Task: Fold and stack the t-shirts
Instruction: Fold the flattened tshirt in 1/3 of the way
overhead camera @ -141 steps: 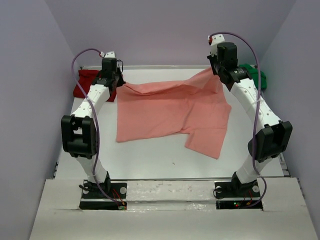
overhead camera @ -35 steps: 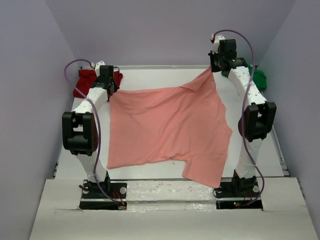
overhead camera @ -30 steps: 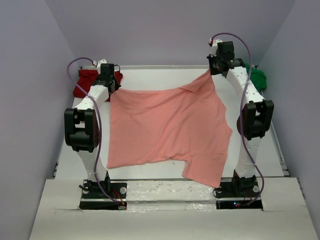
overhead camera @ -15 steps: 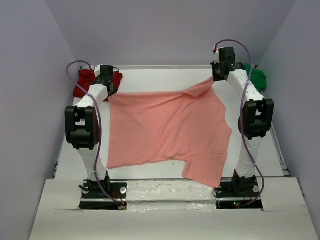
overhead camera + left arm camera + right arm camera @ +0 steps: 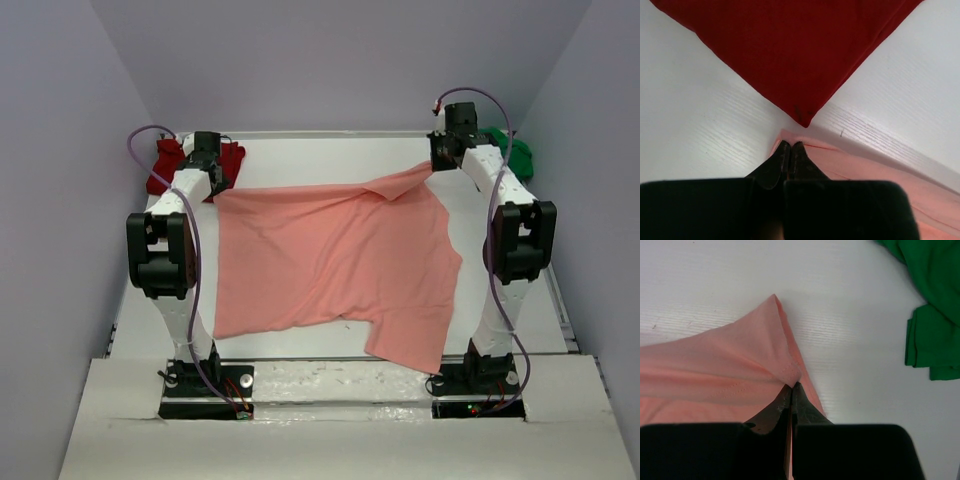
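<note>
Surface: one white table [image 5: 300, 343] with a faint wood-grain finish, enclosed by plain walls on the left, right and far sides.

Item 1: salmon-pink t-shirt [image 5: 330, 260], spread open over the middle of the table and covering most of its width. Mostly flat, with light wrinkles. One flap at the near right reaches close to the front edge. The far right corner is puckered and slightly raised.

Item 2: dark red t-shirt [image 5: 165, 170], in the far left corner. One pointed corner lies just beside the pink shirt's far left corner.

Item 3: green t-shirt [image 5: 520, 155], bunched in the far right corner, bare table between it and the pink shirt.
</note>
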`<state>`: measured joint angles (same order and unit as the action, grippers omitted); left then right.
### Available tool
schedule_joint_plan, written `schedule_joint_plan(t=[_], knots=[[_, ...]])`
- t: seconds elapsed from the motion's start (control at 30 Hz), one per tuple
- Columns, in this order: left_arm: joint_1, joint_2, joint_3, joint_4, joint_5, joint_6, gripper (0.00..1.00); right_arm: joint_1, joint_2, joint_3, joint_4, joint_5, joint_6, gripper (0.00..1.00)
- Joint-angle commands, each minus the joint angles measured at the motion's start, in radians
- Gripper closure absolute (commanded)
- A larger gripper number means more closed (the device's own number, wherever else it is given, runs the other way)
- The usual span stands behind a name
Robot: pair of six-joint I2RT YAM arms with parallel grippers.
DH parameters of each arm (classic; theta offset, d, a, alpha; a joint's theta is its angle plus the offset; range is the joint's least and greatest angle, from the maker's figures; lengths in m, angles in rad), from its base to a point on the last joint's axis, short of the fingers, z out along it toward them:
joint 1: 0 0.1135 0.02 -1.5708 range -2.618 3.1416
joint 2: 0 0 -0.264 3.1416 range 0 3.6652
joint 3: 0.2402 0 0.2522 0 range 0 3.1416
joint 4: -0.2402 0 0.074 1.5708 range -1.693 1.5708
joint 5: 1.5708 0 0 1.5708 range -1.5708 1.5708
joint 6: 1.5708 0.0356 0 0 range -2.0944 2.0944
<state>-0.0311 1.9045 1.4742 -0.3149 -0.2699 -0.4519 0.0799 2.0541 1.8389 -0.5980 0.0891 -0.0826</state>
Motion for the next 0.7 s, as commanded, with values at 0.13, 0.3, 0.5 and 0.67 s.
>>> schedule_joint_plan(t=[0.13, 0.3, 0.5, 0.67], knots=[[0.007, -0.039, 0.015, -0.036, 0.026, -0.005, 1.0, 0.021, -0.149, -0.056, 0.033, -0.008, 0.04, 1.0], [0.008, -0.053, 0.006, -0.072, 0.009, 0.013, 1.0, 0.058, -0.204, -0.098, 0.026, 0.024, 0.046, 1.0], [0.008, -0.073, -0.011, -0.099, -0.041, 0.009, 1.0, 0.077, -0.25, -0.157, 0.0, 0.07, 0.069, 1.0], [0.008, -0.104, -0.054, -0.105, -0.02, -0.013, 1.0, 0.095, -0.281, -0.194, -0.011, 0.104, 0.105, 1.0]])
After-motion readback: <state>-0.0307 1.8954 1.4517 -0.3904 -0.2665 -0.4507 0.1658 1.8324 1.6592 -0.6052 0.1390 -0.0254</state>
